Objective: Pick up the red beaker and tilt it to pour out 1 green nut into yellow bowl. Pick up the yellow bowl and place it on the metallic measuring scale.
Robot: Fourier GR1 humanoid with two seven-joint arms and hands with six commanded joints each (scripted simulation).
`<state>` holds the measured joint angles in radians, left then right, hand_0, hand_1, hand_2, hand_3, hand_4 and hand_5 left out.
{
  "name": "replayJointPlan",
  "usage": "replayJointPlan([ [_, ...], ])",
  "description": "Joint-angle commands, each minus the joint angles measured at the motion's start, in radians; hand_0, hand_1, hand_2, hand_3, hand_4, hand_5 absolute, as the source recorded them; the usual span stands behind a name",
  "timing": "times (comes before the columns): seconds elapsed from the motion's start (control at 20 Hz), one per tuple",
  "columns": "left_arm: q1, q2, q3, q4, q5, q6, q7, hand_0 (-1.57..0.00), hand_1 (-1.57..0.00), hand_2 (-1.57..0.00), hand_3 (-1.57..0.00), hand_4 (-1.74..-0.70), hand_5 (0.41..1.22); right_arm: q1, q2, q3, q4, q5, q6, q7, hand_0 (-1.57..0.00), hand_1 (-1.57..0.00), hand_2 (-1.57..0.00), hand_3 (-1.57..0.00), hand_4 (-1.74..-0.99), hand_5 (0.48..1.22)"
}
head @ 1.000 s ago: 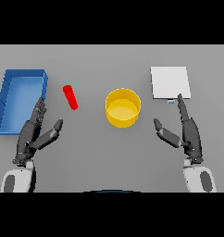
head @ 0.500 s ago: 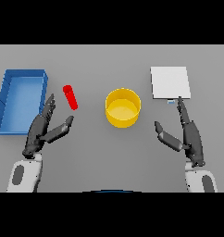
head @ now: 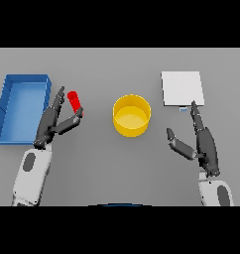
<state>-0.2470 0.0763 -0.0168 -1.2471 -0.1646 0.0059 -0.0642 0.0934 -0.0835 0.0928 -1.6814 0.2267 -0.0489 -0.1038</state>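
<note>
The left robot hand (head: 55, 121) has travelled up and inward over the last second, from a spot low beside the blue tray (head: 8, 116) to right alongside the red beaker (head: 74, 101); its straight fingers now reach up just to the left of the beaker while the thumb angles out beneath and to the right of it, so the beaker lies in the gap between them; the hand is spread, not closed on anything, and whether the thumb tip already touches the red wall I cannot tell from here; the beaker itself has not shifted, lying tilted on the grey worktop (head: 117, 168) between the tray and the yellow bowl (head: 132, 115); that reads to me as the reach still under way, with the closing of the fingers round the beaker to come once the hand is further round it; no green nut shows from this angle, so whatever is inside the beaker is hidden; the bowl sits in the middle of the worktop, apart from both hands, untouched; the right robot hand (head: 204, 144) has barely moved, fingers straight and relaxed, fingertip pointing up toward the near edge of the pale square measuring scale (head: 182, 88), which sits well to the right of the bowl; pouring and the bowl's move to the scale are all ahead.
</note>
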Motion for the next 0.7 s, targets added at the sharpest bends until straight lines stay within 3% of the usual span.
replayJointPlan([
  [0.0, -0.022, -0.003, 0.003, 0.028, 0.002, -0.003, -0.005, 0.00, 0.00, 0.00, 0.00, -1.28, 0.680, -0.005, 0.005, 0.000, 0.009, -0.004, 0.002, 0.011, 0.00, 0.00, 0.00, 0.00, -1.267, 0.635],
  [0.2, -0.081, -0.013, 0.010, 0.109, -0.006, 0.001, -0.017, 0.00, 0.00, 0.00, 0.00, -1.30, 0.689, -0.019, 0.004, -0.007, 0.002, -0.011, -0.001, 0.020, 0.00, 0.00, 0.00, 0.00, -1.270, 0.642],
  [0.35, -0.138, -0.014, 0.022, 0.181, -0.018, 0.017, -0.027, 0.00, 0.00, 0.00, 0.00, -1.29, 0.686, 0.007, 0.000, 0.000, -0.014, -0.011, 0.008, -0.003, 0.00, 0.00, 0.00, 0.00, -1.267, 0.644],
  [0.55, -0.190, -0.015, 0.034, 0.233, -0.013, 0.013, -0.026, 0.00, 0.00, 0.00, 0.00, -1.29, 0.683, 0.000, 0.005, -0.008, -0.005, -0.023, 0.007, 0.016, 0.00, 0.00, 0.00, 0.00, -1.265, 0.638],
  [0.65, -0.202, -0.026, 0.038, 0.252, -0.005, 0.008, -0.055, 0.00, 0.00, 0.00, 0.00, -1.31, 0.688, 0.004, -0.001, -0.015, -0.009, -0.027, 0.007, 0.008, 0.00, 0.00, 0.00, 0.00, -1.269, 0.640],
])
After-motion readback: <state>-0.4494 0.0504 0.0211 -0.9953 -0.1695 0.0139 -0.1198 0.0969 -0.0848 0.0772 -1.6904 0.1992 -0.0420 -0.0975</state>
